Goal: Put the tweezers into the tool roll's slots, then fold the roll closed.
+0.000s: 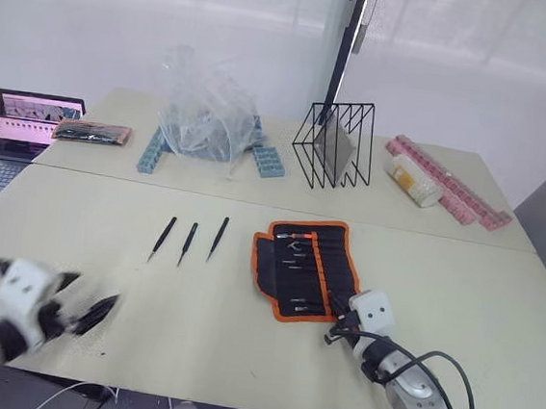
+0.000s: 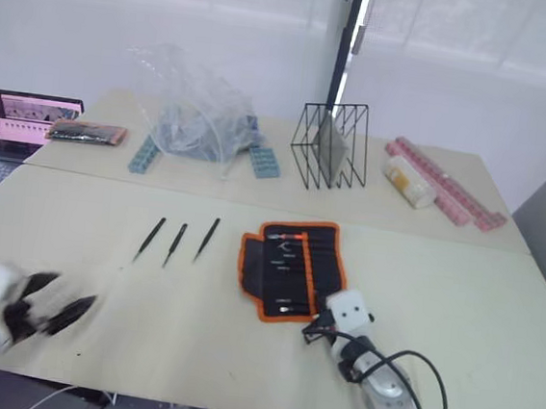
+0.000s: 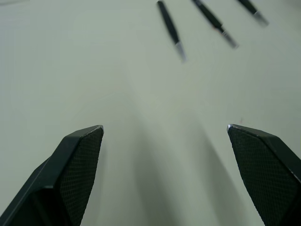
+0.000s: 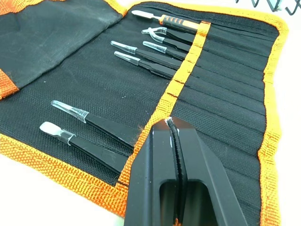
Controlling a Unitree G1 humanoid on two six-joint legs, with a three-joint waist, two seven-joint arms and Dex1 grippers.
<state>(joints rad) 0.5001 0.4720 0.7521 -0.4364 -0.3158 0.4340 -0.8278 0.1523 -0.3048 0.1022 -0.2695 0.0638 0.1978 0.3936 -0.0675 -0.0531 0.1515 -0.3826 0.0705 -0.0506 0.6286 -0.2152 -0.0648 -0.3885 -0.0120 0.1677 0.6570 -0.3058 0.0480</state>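
Clearly what matters for our next move is how the three loose tweezers (image 1: 189, 242) lie relative to our left gripper (image 1: 88, 317): they rest on the table (image 1: 459, 280) in a short row, ahead of that gripper and a little toward the middle, with bare tabletop between. Each one runs roughly away from us and leans slightly, so in the left wrist view we look almost along their length rather than across it. Our left fingers (image 3: 77, 160) are spread wide and hold nothing. The tool roll (image 1: 307, 268) lies open and flat to the right of the tweezers, well apart from them, with several tools already seated in the slots (image 4: 225, 89) along the orange strip and free pockets between them. Our right gripper (image 4: 174, 141) sits at the roll's near edge, over the slotted face, its fingers pressed together with only a thin seam showing and nothing visible between them. We judge the left arm to be the nearer one for the pick, and it would probably need to turn its wrist so the fingers close across a tweezer's narrow width.
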